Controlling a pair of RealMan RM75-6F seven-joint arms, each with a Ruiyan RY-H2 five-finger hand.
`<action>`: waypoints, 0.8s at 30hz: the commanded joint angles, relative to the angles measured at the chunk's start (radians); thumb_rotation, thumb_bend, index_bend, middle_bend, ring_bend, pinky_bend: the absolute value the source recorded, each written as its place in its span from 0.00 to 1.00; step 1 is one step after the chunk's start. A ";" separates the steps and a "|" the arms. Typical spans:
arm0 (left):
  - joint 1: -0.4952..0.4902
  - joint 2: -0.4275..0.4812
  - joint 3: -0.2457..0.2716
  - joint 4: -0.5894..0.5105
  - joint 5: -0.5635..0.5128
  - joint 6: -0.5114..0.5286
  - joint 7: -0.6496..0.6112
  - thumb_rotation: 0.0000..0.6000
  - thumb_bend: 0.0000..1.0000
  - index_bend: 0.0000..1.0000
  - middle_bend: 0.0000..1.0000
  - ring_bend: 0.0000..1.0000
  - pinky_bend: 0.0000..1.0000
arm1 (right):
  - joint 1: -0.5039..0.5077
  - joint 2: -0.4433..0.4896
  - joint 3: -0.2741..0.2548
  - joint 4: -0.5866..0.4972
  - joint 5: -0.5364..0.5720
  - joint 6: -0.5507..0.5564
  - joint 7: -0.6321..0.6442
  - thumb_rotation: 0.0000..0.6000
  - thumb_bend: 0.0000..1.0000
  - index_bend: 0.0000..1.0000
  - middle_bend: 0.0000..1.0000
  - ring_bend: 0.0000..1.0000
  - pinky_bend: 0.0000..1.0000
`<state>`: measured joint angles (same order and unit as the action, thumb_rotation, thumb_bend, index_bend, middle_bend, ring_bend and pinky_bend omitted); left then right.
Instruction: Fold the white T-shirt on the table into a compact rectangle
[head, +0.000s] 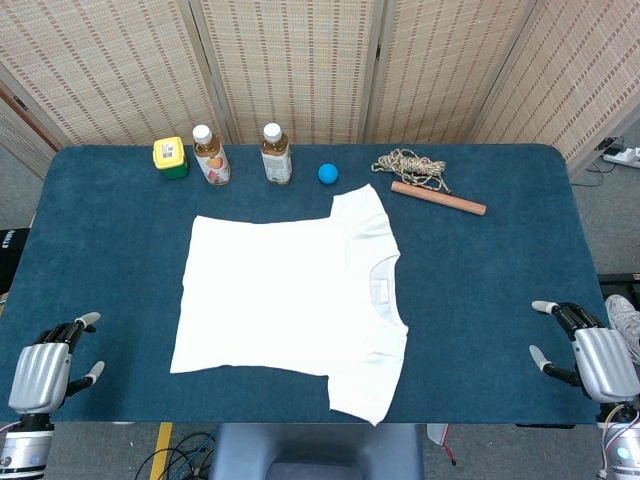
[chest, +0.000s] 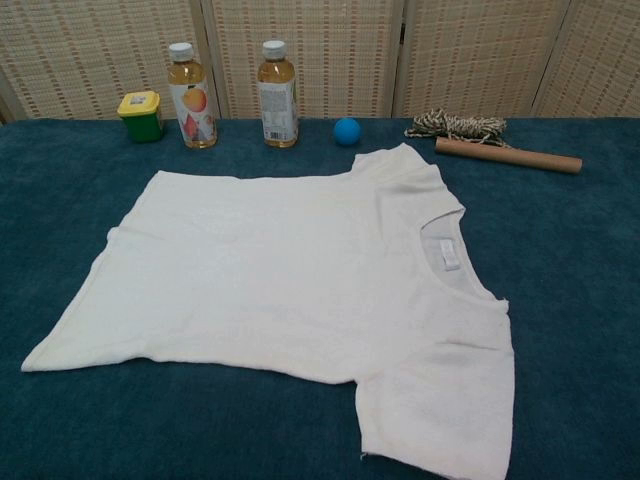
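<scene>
We see the white T-shirt (head: 290, 300) lying flat and unfolded mid-table, collar to the right, hem to the left. Our left hand (head: 45, 370) and right hand (head: 590, 355) wait at the near corners, fingers spread, holding nothing. We judge the first fold should start by pinching both near-edge corners cleanly, lifting evenly, keeping away from the bottles (head: 241, 154) at the far edge.

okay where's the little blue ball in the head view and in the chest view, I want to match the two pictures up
Head view: the blue ball sits near the table's far edge, about at the center, beyond the white T-shirt's far sleeve.
Chest view: the blue ball is at upper center, again just past that sleeve of the T-shirt.
Shared landmark: the bottle immediately left of the ball in both views.
</scene>
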<state>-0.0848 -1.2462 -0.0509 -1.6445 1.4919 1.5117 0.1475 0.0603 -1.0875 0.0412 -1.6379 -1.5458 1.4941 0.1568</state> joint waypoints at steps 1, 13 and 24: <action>-0.005 -0.001 0.003 0.007 0.009 -0.005 -0.003 1.00 0.24 0.25 0.40 0.34 0.39 | 0.001 0.002 0.001 -0.001 0.000 -0.001 0.003 1.00 0.29 0.23 0.33 0.27 0.35; -0.064 0.009 0.063 0.126 0.158 -0.059 -0.102 1.00 0.22 0.34 0.64 0.59 0.59 | 0.003 0.013 0.002 -0.008 -0.019 0.012 0.004 1.00 0.29 0.23 0.33 0.27 0.35; -0.144 -0.071 0.112 0.226 0.252 -0.156 -0.098 1.00 0.22 0.37 0.82 0.79 0.94 | 0.009 0.022 0.001 -0.028 -0.029 0.010 -0.013 1.00 0.29 0.23 0.33 0.27 0.35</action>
<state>-0.2192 -1.3069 0.0557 -1.4265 1.7379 1.3675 0.0466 0.0688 -1.0661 0.0426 -1.6653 -1.5745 1.5038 0.1439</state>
